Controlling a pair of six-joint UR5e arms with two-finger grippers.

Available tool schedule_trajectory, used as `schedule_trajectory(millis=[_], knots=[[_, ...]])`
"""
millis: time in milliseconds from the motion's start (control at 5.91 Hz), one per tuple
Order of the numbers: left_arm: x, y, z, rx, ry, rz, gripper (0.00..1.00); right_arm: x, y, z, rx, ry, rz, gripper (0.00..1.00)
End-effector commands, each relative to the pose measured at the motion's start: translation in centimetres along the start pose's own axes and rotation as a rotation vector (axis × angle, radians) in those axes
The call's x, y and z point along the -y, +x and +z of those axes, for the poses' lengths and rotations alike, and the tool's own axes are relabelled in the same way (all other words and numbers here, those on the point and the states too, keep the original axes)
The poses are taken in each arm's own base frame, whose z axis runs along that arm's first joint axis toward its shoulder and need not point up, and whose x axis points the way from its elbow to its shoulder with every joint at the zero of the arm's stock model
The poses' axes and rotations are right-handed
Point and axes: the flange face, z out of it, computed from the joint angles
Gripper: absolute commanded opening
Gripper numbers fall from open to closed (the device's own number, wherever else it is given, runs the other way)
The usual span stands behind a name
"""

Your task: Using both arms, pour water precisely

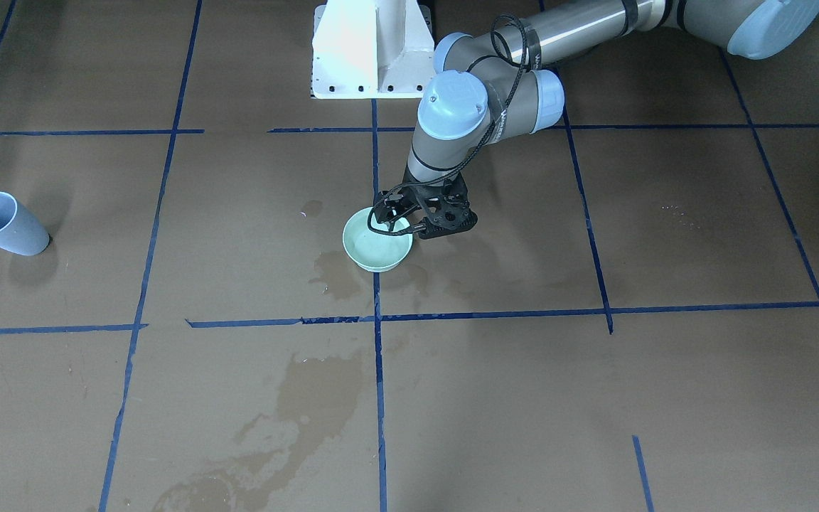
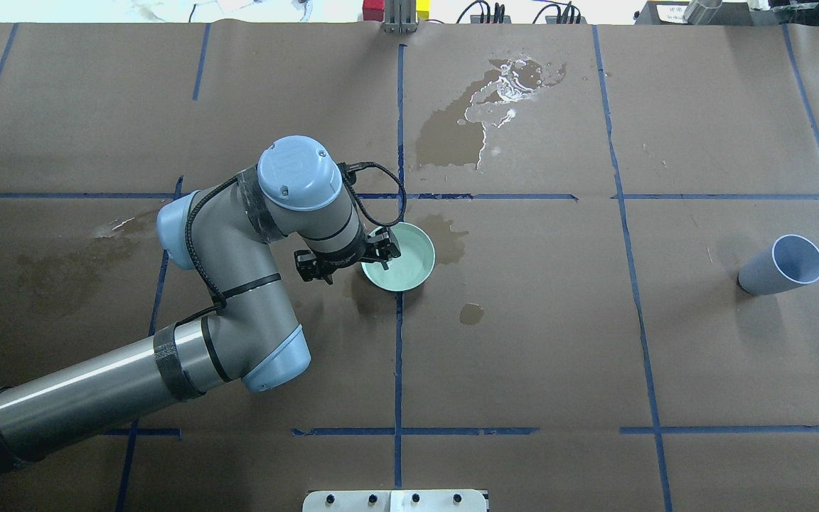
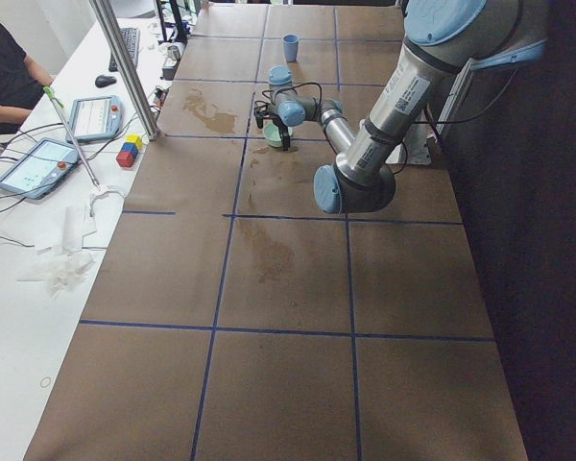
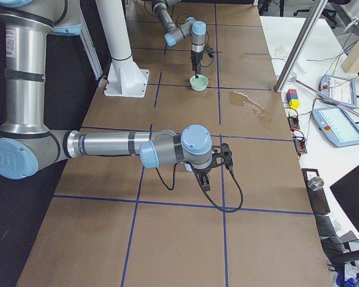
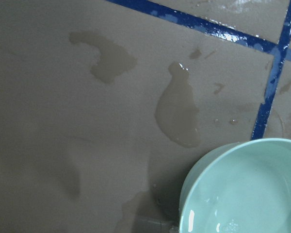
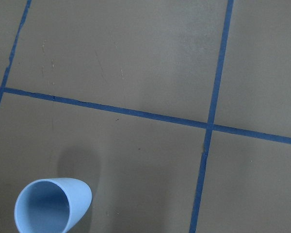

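Left pincer (image 1: 410,226) sits at the mint-green round bowl's (image 1: 374,264) rim, mid tabletop (image 1: 665,398), grip unclear. The pale-blue plastic cup (image 1: 6,225) stands well apart by the right edge, nearer the right pincer (image 4: 204,180), whose grip is likewise unclear.

Brown paper covers the worktop (image 2: 523,341), gridded with blue tape lines (image 2: 398,355) and marked by darker wet stains (image 2: 452,139). Beside it, a white desk (image 3: 19,327) carries teach pendants (image 3: 34,165) and coloured blocks (image 3: 130,151).
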Motion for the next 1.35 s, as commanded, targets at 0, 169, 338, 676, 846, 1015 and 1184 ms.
schedule_trajectory(millis=[0, 169, 338, 676, 846, 1015, 1184], knots=[[-0.1, -0.1, 0.2, 0.003, -0.002, -0.001, 0.62, 0.1, 0.0, -0.1, -0.001, 0.003, -0.004, 1.00], [-0.1, -0.1, 0.2, 0.003, -0.002, -0.001, 0.53, -0.1, 0.1, -0.1, -0.001, 0.003, -0.002, 1.00], [0.0, -0.1, 0.3, 0.003, -0.002, -0.001, 0.53, -0.3, -0.3, -0.3, -0.001, 0.007, -0.005, 1.00], [0.1, 0.0, 0.9, -0.020, 0.001, 0.010, 0.50, -0.5, -0.4, -0.6, -0.002, 0.011, -0.006, 1.00], [0.2, 0.0, 0.9, -0.025, 0.003, 0.011, 0.48, -0.6, -0.3, -0.6, -0.002, 0.010, -0.006, 1.00], [0.2, 0.0, 1.0, -0.033, 0.003, 0.016, 0.48, -0.6, -0.3, -0.6, -0.002, 0.011, -0.006, 1.00], [0.4, 0.0, 1.4, -0.037, 0.003, 0.018, 0.41, -0.7, -0.3, -0.6, -0.003, 0.010, -0.006, 1.00]])
